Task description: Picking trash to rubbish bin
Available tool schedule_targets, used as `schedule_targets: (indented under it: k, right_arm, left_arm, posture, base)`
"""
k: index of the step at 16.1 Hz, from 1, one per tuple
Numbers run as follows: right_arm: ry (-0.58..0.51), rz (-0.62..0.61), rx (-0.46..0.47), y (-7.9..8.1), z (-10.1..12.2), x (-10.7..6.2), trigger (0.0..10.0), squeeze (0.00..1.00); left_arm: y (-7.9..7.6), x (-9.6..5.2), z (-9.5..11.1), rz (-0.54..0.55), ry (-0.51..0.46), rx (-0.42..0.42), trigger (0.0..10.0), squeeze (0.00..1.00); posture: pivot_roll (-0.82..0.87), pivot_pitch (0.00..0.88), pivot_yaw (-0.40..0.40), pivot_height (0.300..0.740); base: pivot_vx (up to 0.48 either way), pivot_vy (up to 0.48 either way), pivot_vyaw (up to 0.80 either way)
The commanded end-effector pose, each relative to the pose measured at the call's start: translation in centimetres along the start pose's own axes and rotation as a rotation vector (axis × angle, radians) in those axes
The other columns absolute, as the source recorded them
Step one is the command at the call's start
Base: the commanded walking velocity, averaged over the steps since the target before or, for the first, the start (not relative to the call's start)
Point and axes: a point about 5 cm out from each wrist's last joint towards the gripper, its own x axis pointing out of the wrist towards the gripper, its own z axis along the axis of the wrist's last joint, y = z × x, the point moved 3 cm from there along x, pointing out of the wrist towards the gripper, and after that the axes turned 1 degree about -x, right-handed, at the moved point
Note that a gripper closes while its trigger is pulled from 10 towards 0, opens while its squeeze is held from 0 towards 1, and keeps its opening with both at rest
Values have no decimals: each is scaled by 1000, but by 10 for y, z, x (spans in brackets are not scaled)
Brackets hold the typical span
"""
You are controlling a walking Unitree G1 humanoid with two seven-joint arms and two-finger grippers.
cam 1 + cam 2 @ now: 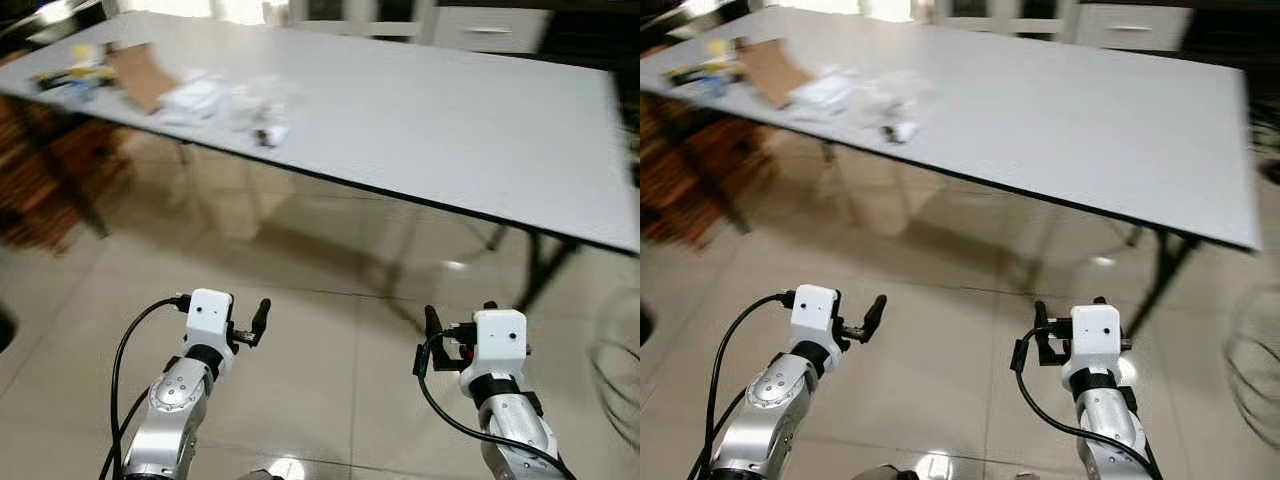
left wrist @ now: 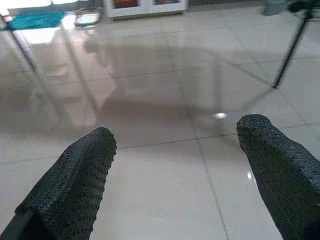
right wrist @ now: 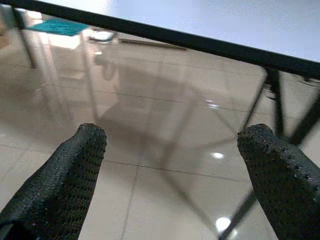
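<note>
Trash lies at the far left end of a white table: a brown cardboard piece, crumpled white wrappers, a small dark-and-white scrap near the front edge, and yellow and dark items at the corner. Both arms are held at about table height over the tiled floor, short of the table and well away from the trash. My left gripper is open with nothing between its fingers. My right gripper is open too, pointing under the table's edge, with its fingers wide apart.
Black table legs stand ahead on the right. A blurred coil of cable lies on the floor at the far right. Dark wooden furniture is at the left. Glossy floor tiles lie between me and the table.
</note>
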Motion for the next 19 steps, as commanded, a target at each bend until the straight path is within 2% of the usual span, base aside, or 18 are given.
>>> schedule_targets:
  k: [1,3,8,19]
  right_arm:
    - [15,-2,9,1,-3,0,10000,0]
    - [10,-1,14,1,-3,-1,10000,0]
    - [2,3,17,1,-3,-3,10000,0]
    - [-4,0,14,4,0,-7,10000,0]
  left_arm:
    - [2,0,-2,1,15,5,10000,0]
    - [1,0,-3,-2,17,6,10000,0]
    - [0,-1,-6,-12,27,10,10000,0]
    - [2,-3,-15,-24,57,15,10000,0]
  posture:
    - [-98,90,69,740]
    - [-98,89,70,740]
    - [-97,93,71,740]
    - [-100,104,78,740]
  base:
    - [0,304,-744]
    - [0,152,-637]
    - [0,0,0]
    - [0,476,0]
